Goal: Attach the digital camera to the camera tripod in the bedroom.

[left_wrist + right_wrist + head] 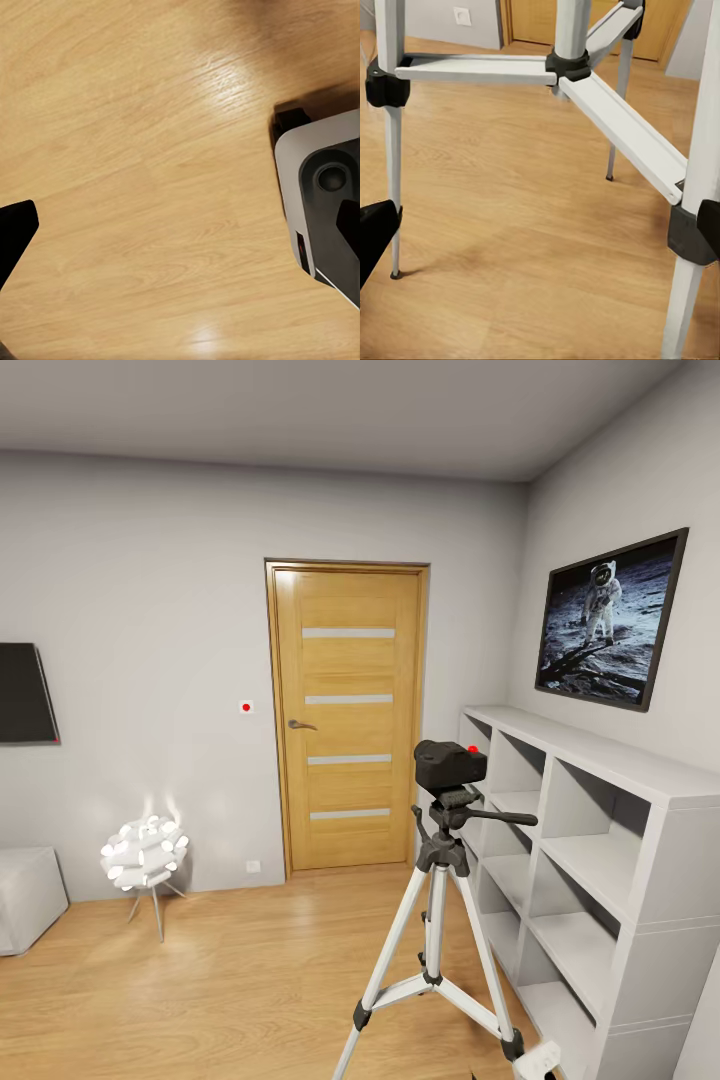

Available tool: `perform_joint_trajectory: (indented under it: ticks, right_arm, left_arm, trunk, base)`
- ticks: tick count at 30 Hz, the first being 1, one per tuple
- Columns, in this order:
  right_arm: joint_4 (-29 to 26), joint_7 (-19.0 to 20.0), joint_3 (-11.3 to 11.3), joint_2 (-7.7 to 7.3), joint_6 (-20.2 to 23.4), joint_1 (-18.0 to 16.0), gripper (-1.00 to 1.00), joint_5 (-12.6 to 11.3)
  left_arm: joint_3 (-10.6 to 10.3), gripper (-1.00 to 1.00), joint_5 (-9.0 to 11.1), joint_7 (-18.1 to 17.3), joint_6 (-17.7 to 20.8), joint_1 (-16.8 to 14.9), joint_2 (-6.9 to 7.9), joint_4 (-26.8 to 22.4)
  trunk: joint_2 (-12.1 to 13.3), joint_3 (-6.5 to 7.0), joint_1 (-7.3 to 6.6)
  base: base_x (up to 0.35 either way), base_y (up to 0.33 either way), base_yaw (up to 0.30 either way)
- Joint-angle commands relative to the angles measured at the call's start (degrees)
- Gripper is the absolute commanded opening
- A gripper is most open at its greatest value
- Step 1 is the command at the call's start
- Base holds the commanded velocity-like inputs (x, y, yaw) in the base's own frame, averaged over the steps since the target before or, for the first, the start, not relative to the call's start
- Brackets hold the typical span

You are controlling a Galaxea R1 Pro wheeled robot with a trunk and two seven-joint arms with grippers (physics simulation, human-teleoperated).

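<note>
The digital camera point(449, 763), black with a red button, sits on top of the camera tripod's head point(455, 810), whose pan handle points right. The camera tripod point(435, 940) stands on the wood floor in front of the white cube shelves. In the right wrist view its silver legs point(390, 150), centre column collar point(568, 64) and flat braces point(622, 124) are close ahead. My right gripper point(540, 240) is open low by the legs, nothing between its fingers. My left gripper point(180, 240) is open over bare floor.
An oak door point(347, 715) with frosted strips stands closed at the back. White cube shelves point(600, 840) line the right wall under a moon picture point(610, 618). A white ball-cluster lamp point(145, 852) and a white box point(28, 895) stand left. A grey robot part point(322, 187) lies beside the left gripper.
</note>
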Motion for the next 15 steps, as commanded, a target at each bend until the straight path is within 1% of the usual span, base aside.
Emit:
perform_joint_trajectory:
  ticks: [1,11,12,15]
  right_arm:
    - [0.63,0.12,0.19,-0.04,-0.32,-0.03,1.0,-0.3]
    - [7.77,-0.14,0.17,-0.04,-0.81,-0.03,1.0,-0.35]
    - [9.34,-0.25,0.17,-0.04,-0.78,-0.03,1.0,-0.35]
    - [11.64,-0.72,0.17,-0.04,-0.76,-0.03,1.0,-0.35]
  left_arm:
    - [-0.42,1.0,0.34,-0.2,0.3,0.0,0.02,-0.09]
    - [-0.42,1.0,0.34,-0.2,0.33,0.0,-0.06,-0.09]
    - [-0.42,1.0,0.34,-0.2,0.33,0.0,-0.07,-0.09]
    - [-0.42,1.0,0.34,-0.2,0.33,0.02,-0.08,-0.09]
  trunk:
    - [-0.05,-0.03,0.02]
    - [-0.05,-0.03,0.02]
    - [-0.05,-0.03,0.02]
    - [-0.05,-0.03,0.02]
  base:
    - [0.0,0.0,0.0]
    - [0.0,0.0,0.0]
    - [0.0,0.006,0.0]
    - [-0.018,0.044,0.0]
